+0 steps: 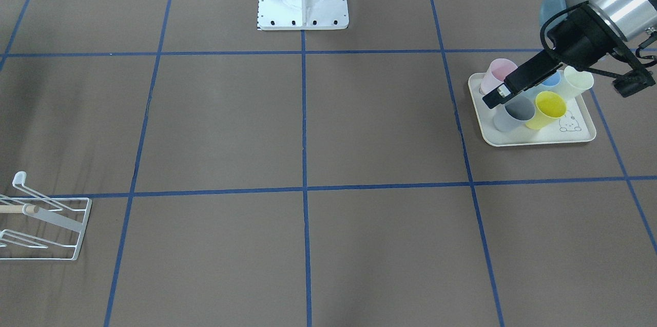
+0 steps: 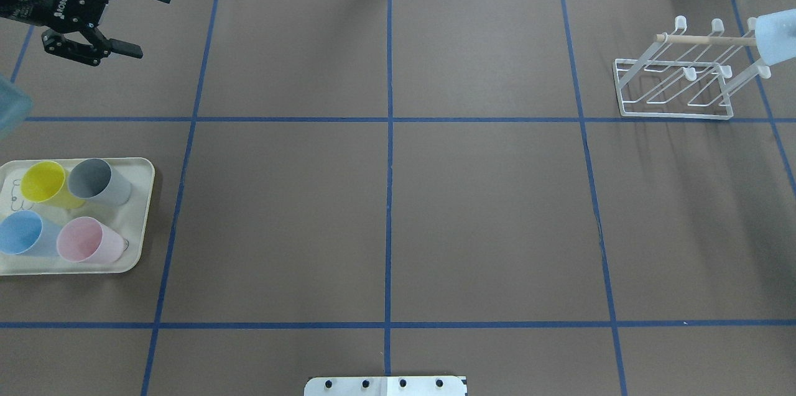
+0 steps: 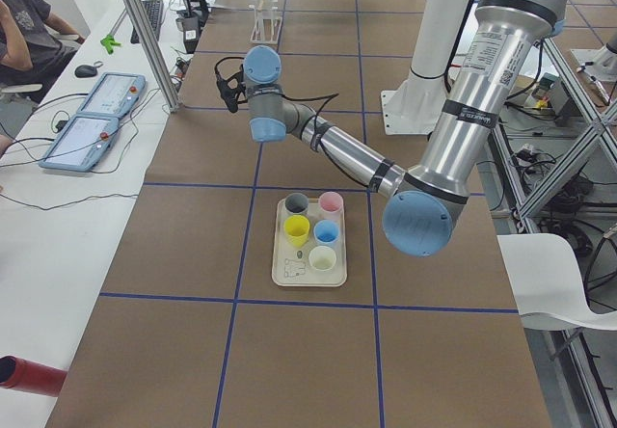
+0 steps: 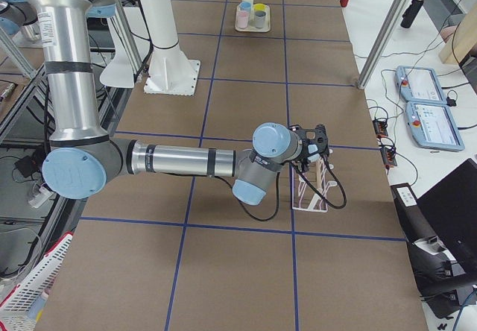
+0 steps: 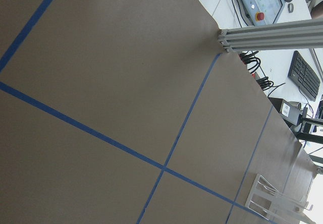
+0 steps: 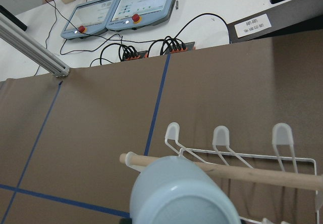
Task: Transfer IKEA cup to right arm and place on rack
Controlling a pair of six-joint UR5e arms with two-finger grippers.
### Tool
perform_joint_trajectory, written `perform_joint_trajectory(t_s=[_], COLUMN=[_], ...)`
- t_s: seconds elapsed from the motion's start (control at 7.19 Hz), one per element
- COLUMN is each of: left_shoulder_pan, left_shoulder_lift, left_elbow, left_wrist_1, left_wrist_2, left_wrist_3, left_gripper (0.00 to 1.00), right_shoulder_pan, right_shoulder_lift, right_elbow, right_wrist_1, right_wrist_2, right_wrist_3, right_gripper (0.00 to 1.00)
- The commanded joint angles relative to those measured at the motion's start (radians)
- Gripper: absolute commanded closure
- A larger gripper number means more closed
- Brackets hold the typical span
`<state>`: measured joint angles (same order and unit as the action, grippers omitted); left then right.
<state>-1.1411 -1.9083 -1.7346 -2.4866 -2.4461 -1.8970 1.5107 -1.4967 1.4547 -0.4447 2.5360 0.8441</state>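
The right pincer [image 4: 314, 150] is hanging over the small white wire rack [image 2: 675, 88]; its fingers are pinching a cup. The pale-blue plastic cup [image 6: 181, 196] is held just before its wrist camera, at the rack's light wooden dowel [image 6: 262, 176]. Behind it, the silver-grey right arm [image 4: 179, 159] is stretching low and level, wrist bent. The left pincer [image 2: 140, 20] is hovering spread and empty, with the cream tray [image 2: 143, 209] of coloured cups lying lower down, apart from it.
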Motion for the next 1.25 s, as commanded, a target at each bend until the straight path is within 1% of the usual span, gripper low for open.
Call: perform_joint_trajectory(t_s=[0.0,0.28,0.42,0.56,0.83,1.11], left_shoulder_pan=[0.003,0.004,0.004,0.004,0.003,0.003], left_shoulder_lift=[0.021,0.025,0.025,0.025,0.025,0.026], left_elbow=[-0.003,-0.003,-0.005,-0.003,-0.01,-0.011], left_wrist_1=[0.0,0.0,0.0,0.0,0.0,0.0], left_wrist_2=[0.004,0.006,0.006,0.007,0.013,0.013], left_wrist_3=[-0.001,-0.002,-0.002,-0.004,-0.011,-0.013], left_gripper=[0.0,0.0,0.0,0.0,0.0,0.0], right_shoulder_pan=[0.023,0.029,0.025,-0.016,-0.035,-0.032], right_shoulder_lift=[0.004,0.007,-0.006,-0.008,-0.007,0.003], right_elbow=[0.004,0.08,0.117,0.121,0.125,0.131], right_wrist_1=[-0.166,-0.463,-0.564,-0.63,-0.727,-0.749], right_wrist_2=[-0.002,-0.009,-0.031,-0.045,-0.051,-0.052], right_wrist_3=[-0.177,-0.409,-0.474,-0.497,-0.56,-0.566], right_gripper=[0.78,0.79,0.79,0.79,0.79,0.79])
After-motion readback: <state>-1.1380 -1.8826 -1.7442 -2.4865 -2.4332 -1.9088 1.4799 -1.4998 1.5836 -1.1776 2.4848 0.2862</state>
